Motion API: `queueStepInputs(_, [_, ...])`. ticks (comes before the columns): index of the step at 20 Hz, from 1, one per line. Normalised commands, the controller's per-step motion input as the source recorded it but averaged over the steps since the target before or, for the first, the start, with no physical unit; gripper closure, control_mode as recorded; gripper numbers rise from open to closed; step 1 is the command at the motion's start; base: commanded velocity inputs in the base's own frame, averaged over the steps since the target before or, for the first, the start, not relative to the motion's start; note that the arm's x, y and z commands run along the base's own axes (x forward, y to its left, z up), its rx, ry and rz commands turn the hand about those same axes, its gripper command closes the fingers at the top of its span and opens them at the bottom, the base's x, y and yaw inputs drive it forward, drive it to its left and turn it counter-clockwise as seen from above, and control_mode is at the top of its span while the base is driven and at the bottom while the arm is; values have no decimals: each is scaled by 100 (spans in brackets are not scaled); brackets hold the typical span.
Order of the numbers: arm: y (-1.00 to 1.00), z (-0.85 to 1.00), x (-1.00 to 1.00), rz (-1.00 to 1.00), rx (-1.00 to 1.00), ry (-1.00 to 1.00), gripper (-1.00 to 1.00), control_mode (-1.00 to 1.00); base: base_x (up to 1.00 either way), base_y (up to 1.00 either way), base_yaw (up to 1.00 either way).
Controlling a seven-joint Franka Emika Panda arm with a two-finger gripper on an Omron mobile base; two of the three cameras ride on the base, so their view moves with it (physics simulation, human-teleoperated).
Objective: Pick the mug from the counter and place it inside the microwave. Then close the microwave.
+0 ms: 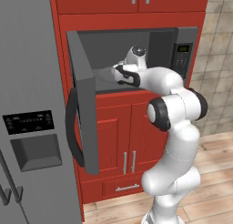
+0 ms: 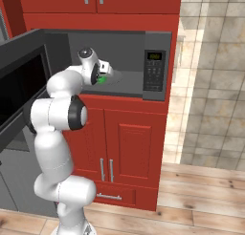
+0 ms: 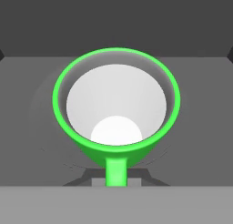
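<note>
Clenched tight on the mug (image 2: pixel 101 79), the jaws of the gripper (image 2: pixel 104 76) carry it inside the microwave (image 1: pixel 184 54), with the arm reaching in through the open front. The hand view looks straight down into the mug's pale interior, its green rim ringed by the grey floor and walls of the cavity; whether its base already rests on that floor or hangs just above it I cannot tell.

By my reading, the placing step is nearly done. What comes next calls for setting the mug down level, letting go, and drawing the hand straight back out without tipping it. After that the door (image 1: pixel 84 104) has to be swung shut.

That door stands wide open to the left, its black handle (image 1: pixel 73 132) close beside the fridge (image 1: pixel 32 127). Red cabinets (image 2: pixel 124 148) sit above and below. The arm's elbow hangs in front of the opening, so it must clear the door's path before any push.
</note>
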Motion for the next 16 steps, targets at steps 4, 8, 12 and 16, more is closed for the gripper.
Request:
queueStepInputs(4, [8,0,26,0,0,0,100,-100,0,0,0])
queueStepInputs(8, [10,0,22,0,0,0,100,-100,0,0,0])
queueStepInputs(12, [14,-7,18,0,0,0,100,-100,0,0,0])
queueStepInputs(16, [14,-13,15,0,0,0,100,-100,0,0,0])
